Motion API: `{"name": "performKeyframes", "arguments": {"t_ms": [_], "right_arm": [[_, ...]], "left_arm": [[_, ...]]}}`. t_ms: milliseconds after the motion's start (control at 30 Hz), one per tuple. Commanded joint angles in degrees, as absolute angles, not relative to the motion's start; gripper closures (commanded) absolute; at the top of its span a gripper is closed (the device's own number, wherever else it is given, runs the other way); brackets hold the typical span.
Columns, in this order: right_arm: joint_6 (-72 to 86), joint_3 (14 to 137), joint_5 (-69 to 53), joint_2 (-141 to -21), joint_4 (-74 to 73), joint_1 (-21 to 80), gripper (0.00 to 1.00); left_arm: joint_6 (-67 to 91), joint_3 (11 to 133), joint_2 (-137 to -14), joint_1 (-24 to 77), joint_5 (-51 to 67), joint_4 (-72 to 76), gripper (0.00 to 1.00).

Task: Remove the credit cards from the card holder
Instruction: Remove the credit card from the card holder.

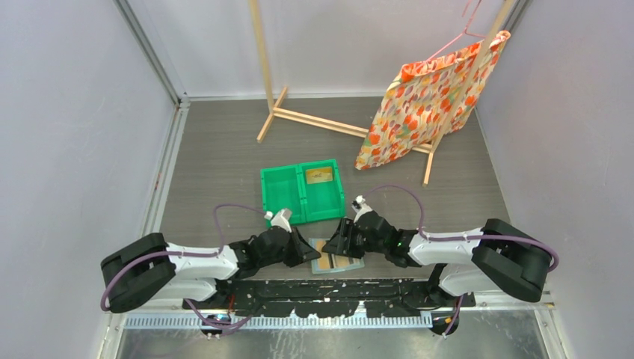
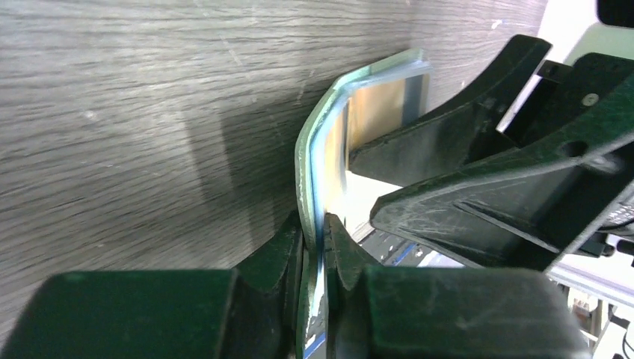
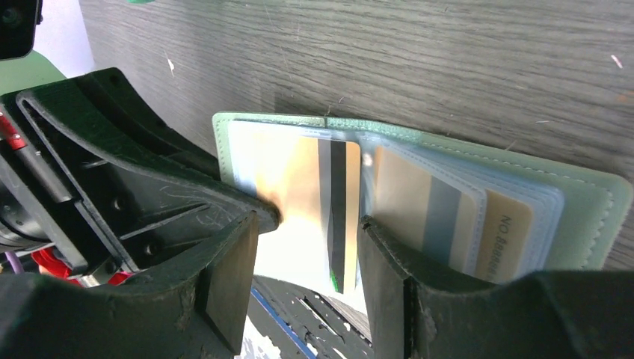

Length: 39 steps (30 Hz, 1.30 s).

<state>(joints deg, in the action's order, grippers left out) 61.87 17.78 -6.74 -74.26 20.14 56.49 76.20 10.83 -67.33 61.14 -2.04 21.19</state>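
1. Top view only: the open holder (image 1: pixel 338 262) lies on the desk (image 1: pixel 217 164) at 6 o'clock of the bin (image 1: pixel 280 194), close to the desk's near edge. A tan card (image 1: pixel 319 176) lies in the bin's right compartment.
2. The left end effector (image 1: pixel 305 250) sits at the holder's 9 o'clock and the right end effector (image 1: pixel 344 238) at its 1 o'clock.
3. Left wrist view only: the left jaws are nearly closed, pinching the holder's bent-up cover edge.
4. Right wrist view only: cards (image 3: pixel 419 209) sit in the slots. The right jaws stand apart, flanking a gold card (image 3: pixel 299 179); whether they touch it cannot be told.
5. Bare desk extends at 9 and 3 o'clock of the bin.
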Motion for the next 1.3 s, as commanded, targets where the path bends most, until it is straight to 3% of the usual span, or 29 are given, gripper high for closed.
{"name": "performKeyframes", "arguments": {"t_ms": [0,100,367,633,967,1267], "right_arm": [[61.6,17.0,-6.0,-74.3,18.5,56.0,0.43],[63.4,15.4,-7.8,-74.1,21.9,55.0,0.43],[66.1,13.1,-10.6,-70.6,25.6,53.5,0.43],[68.9,12.7,-12.4,-63.4,29.8,53.4,0.42],[72.1,13.7,-16.4,-63.8,36.9,53.3,0.42],[72.5,14.2,-18.8,-62.2,40.4,53.3,0.42]], "left_arm": [[76.9,11.4,-67.1,61.1,-2.7,25.6,0.94],[77.3,10.2,-65.1,61.1,-3.5,26.5,0.99],[77.4,5.8,-52.8,61.1,-5.8,24.7,0.99],[77.1,2.0,-33.0,61.0,-7.7,17.0,0.99],[77.9,0.4,-10.1,60.8,-8.7,2.1,0.99],[78.1,0.6,-4.9,60.8,-9.0,-2.7,1.00]]}}
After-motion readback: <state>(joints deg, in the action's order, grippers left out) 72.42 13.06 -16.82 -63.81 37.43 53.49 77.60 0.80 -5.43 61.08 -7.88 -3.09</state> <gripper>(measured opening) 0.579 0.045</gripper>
